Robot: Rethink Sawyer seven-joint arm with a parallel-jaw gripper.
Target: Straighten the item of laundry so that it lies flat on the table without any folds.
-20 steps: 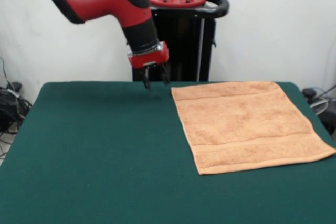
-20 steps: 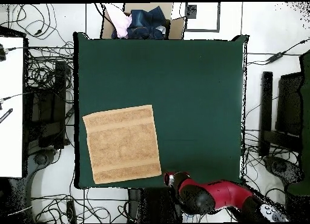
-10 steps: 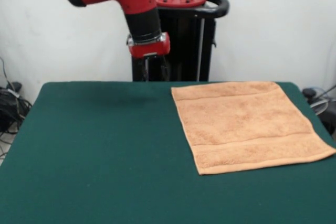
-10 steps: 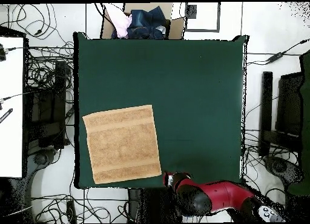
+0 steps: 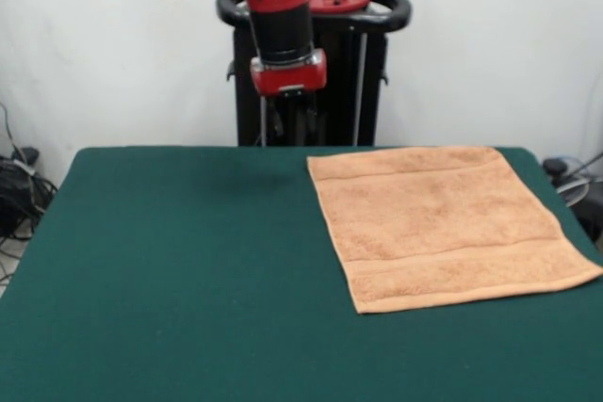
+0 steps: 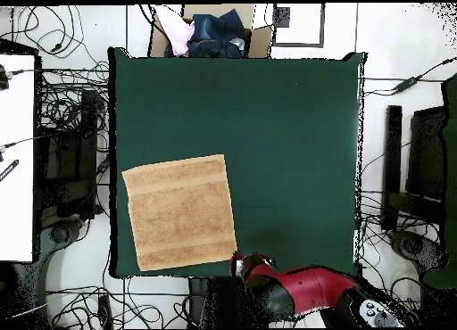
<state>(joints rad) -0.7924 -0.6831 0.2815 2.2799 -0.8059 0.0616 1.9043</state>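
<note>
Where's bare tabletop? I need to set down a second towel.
The green table is bare from the tan towel across to its opposite edge, and along the front. Only the towel's side is occupied. The gripper hangs at the far edge.

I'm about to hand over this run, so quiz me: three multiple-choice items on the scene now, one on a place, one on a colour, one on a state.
1. Where on the table does the towel lie in the front view?
A. right side
B. left side
C. centre

2. The table top is:
A. grey
B. dark green
C. white

3. The towel is:
A. bunched
B. folded in half
C. spread flat

Answers: 1 A, it lies near the right edge. 2 B, the bare top is dark green. 3 C, all four edges show and no folds; the hand hangs clear of it.
</note>
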